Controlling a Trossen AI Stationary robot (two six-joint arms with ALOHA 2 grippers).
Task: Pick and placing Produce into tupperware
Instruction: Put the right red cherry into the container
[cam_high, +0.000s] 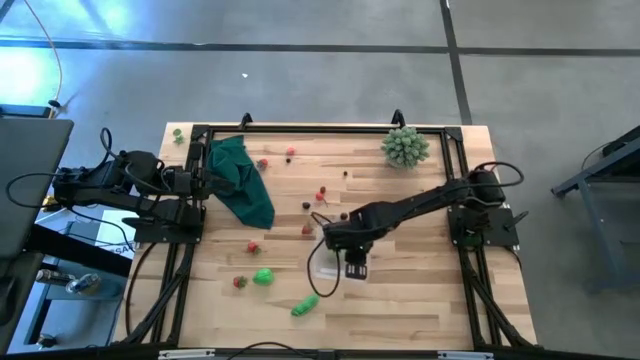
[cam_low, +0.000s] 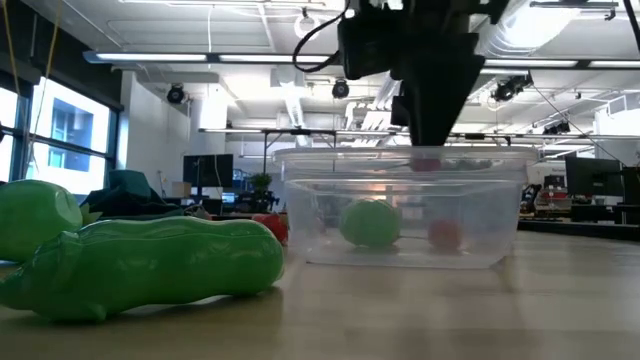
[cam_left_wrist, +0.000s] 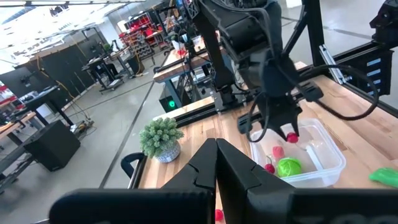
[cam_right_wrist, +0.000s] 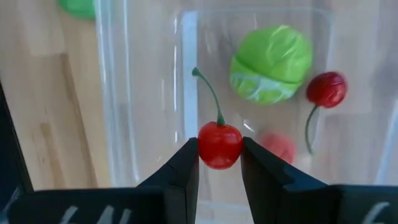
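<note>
The clear tupperware (cam_right_wrist: 186, 68) stands on the wooden table near its front middle, seen also as the tupperware (cam_low: 405, 205) in the low view. A round green piece (cam_right_wrist: 270, 62), a red cherry (cam_right_wrist: 326, 89) and a pink piece (cam_right_wrist: 278, 148) lie on its floor. My right gripper (cam_right_wrist: 219, 163) hangs over the container, pointing steeply down, shut on another red cherry (cam_right_wrist: 219, 144). My left gripper (cam_left_wrist: 216, 168) is shut on nothing and waits at the table's left edge (cam_high: 207, 180). My right gripper pinches the cherry's round red body (cam_right_wrist: 202, 146) between its two fingertips, coming from above. The green stem (cam_right_wrist: 208, 93) sticks out free beyond the fingers. The cherry is lifted clear above the tupperware's inside.
Loose produce lies on the table: a long green pod (cam_high: 305, 305), a green piece (cam_high: 263, 276) and small red pieces (cam_high: 322, 195). A dark green cloth (cam_high: 240, 180) lies at the left and a spiky plant (cam_high: 405, 147) stands at the far right. Black rails (cam_high: 300, 130) frame the table.
</note>
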